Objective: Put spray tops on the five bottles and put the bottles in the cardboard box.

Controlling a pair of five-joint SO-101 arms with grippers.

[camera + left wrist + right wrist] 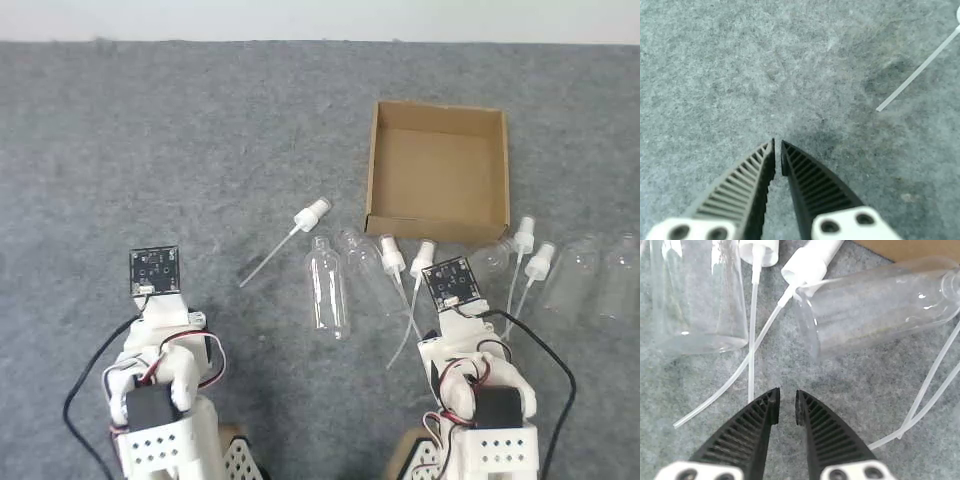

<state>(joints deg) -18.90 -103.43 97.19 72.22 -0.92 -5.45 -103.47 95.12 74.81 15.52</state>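
The open cardboard box [437, 170] stands at the back right, with nothing inside. Several clear bottles lie without tops in front of it, one [327, 285] nearest the middle, another [575, 275] far right. Loose white spray tops [312, 215] [392, 255] [523, 235] with long tubes lie among them. My right gripper [786, 394] is shut and holds nothing. It hovers over the carpet just short of two bottles [695, 295] [875, 305] and two spray tops [760, 250] [810, 262]. My left gripper [778, 145] is shut over bare carpet, with a spray tube [920, 70] off to one side.
Grey carpet [150, 150] covers the whole table. Both arm bases [160, 420] [480, 420] sit at the near edge. Thin tubes [930, 390] cross the carpet beside the right gripper. The box's corner [910, 247] lies beyond the bottles.
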